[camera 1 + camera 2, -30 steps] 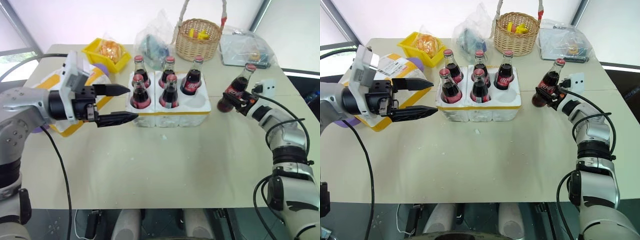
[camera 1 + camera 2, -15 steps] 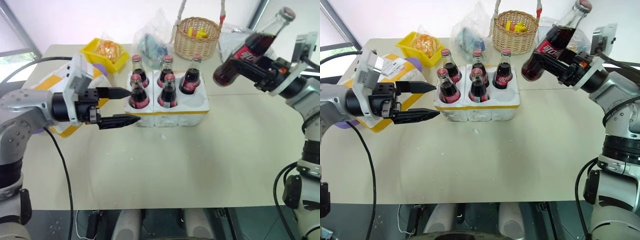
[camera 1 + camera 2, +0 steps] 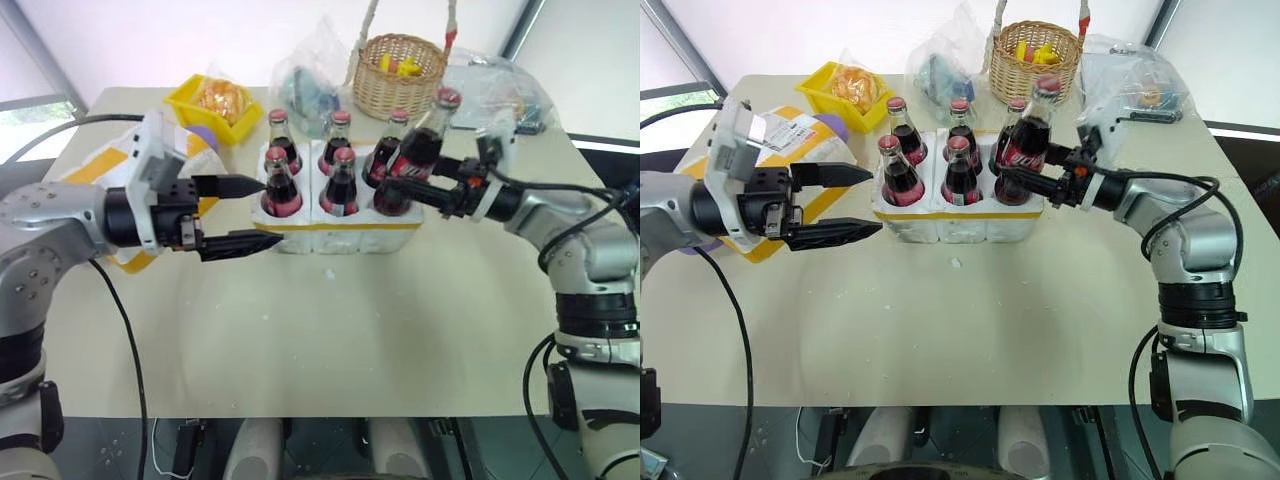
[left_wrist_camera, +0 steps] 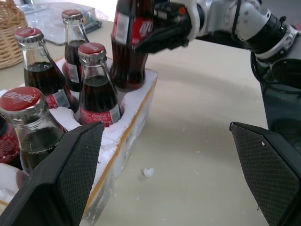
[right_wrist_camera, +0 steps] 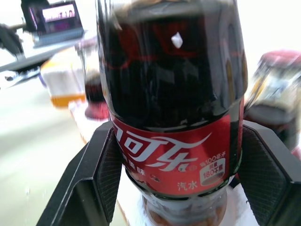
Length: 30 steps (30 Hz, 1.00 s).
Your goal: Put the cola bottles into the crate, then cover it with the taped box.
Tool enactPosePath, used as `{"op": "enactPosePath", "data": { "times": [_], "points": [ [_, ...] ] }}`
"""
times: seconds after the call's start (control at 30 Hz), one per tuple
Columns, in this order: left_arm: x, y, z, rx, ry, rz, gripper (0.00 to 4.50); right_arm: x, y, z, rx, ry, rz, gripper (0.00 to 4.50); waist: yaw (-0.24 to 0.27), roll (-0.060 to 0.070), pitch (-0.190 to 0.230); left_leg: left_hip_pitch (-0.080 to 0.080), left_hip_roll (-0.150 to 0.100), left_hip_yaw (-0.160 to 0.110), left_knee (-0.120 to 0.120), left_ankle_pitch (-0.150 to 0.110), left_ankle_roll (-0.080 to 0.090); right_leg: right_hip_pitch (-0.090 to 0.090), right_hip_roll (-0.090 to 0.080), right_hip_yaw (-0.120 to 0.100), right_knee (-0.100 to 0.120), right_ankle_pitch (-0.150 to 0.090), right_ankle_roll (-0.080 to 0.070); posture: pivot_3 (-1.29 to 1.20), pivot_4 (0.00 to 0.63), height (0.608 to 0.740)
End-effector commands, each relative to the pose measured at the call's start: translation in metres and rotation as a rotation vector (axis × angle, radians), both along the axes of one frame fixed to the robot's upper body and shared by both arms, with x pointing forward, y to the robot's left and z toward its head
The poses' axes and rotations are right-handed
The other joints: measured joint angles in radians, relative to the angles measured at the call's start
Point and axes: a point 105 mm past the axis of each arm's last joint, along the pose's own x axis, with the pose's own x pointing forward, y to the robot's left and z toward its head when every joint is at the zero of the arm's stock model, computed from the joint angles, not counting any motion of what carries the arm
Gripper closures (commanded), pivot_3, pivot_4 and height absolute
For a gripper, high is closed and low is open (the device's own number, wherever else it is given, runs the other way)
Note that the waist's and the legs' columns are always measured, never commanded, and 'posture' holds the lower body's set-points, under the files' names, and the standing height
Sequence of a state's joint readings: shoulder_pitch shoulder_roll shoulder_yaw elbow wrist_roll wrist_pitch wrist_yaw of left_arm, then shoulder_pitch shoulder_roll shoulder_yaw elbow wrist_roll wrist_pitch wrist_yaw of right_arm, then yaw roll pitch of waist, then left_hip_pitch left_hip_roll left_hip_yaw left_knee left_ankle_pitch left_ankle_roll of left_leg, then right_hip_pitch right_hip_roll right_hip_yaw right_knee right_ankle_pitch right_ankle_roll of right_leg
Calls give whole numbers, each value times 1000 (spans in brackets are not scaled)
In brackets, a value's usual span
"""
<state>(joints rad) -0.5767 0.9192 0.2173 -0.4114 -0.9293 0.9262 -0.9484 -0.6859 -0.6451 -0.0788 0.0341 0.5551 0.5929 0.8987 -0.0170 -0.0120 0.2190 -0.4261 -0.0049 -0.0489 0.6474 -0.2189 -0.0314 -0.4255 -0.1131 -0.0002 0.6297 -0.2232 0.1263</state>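
The white crate (image 3: 345,228) with its yellow band stands mid-table and holds several cola bottles (image 3: 281,188) with red caps. Another cola bottle (image 3: 412,160) leans toward the back right, and my right gripper (image 3: 428,190) is shut on its lower body. Its base is at the crate's front right well; whether it rests inside I cannot tell. In the right wrist view this bottle's red label (image 5: 174,155) sits between the black fingers (image 5: 103,174). My left gripper (image 3: 268,211) hangs open just left of the crate, holding nothing. Behind it lies the taped box (image 3: 790,132).
At the back of the table (image 3: 330,340) stand a yellow bin (image 3: 215,100), a tied plastic bag (image 3: 305,80), a wicker basket (image 3: 400,75) and a clear bag (image 3: 500,95). A white crumb (image 3: 325,272) lies in front of the crate. The front half offers free room.
My right gripper lifted the bottle from the table's right side, swung it high, then brought it left and down to the crate. The left gripper has stayed where it was.
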Motion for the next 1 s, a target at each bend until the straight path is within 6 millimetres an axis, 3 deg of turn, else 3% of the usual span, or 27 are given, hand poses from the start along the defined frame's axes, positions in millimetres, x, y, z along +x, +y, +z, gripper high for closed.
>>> {"op": "enactPosePath", "data": {
  "times": [0.03, 0.3, 0.33, 0.37, 0.4, 0.57, 0.83, 0.93, 1.0],
  "points": [
    [-5, 2, 9, -2, -45, 7, 0, 0, 6, -1, -19, -47, 16, 1717, 0, 0, 0, 0, 0, 0, 0, 0, 0, 0, 0, 0, 0, 0, 0, 0, 150, 737],
    [-3, 1, 9, -8, -48, 11, 0, 17, 10, -31, -52, 40, -33, 1717, -1, 0, 0, 0, 0, 0, 0, 0, 0, 0, 0, 0, 0, 0, 0, 0, 150, 737],
    [-3, 1, 9, -7, -50, 12, 0, 18, 11, -34, -54, 52, -31, 696, -3, -1, -1, 0, 0, 0, 0, 0, 0, 0, 0, 0, 0, 0, 0, 0, 150, 737],
    [-3, 2, 9, -4, -51, 14, 0, 19, 11, -35, -55, 54, -33, 244, -3, -1, -1, 1, 0, 0, 0, 0, 0, 0, 0, 0, 0, 0, 0, 0, 150, 737],
    [-3, 2, 9, 0, -52, 17, 0, 19, 10, -34, -52, 54, -35, 48, -3, -1, -1, 1, 0, 0, 0, 0, 0, 0, 0, 0, 0, 0, 0, 0, 150, 737],
    [-5, 12, 3, 31, -60, 83, 0, 16, 3, -23, -47, 2, -42, 48, -3, -2, -1, 1, 0, 0, 1, 0, 0, 1, 0, 0, 0, 0, 0, 0, 150, 737],
    [-5, 66, -13, 164, -164, 485, 0, -31, -40, 15, -144, -80, 41, 48, 5, -1, -1, 0, 0, 0, 0, 0, 0, 1, -1, 0, -1, 0, 0, 0, 150, 737],
    [-2, 104, -29, 200, -198, 755, 0, -51, -53, 28, -183, -74, 81, 48, -1, -1, -1, 1, 0, 1, -1, 0, 0, 1, 0, 0, -2, -2, -3, 0, 150, 737],
    [-7, 132, -47, 333, -241, 959, 0, -67, -59, 34, -192, -48, 128, 48, -5, -1, -1, 2, 1, 1, -2, 0, 0, 1, 0, 0, -1, -2, -4, 0, 150, 737]
  ]
}}
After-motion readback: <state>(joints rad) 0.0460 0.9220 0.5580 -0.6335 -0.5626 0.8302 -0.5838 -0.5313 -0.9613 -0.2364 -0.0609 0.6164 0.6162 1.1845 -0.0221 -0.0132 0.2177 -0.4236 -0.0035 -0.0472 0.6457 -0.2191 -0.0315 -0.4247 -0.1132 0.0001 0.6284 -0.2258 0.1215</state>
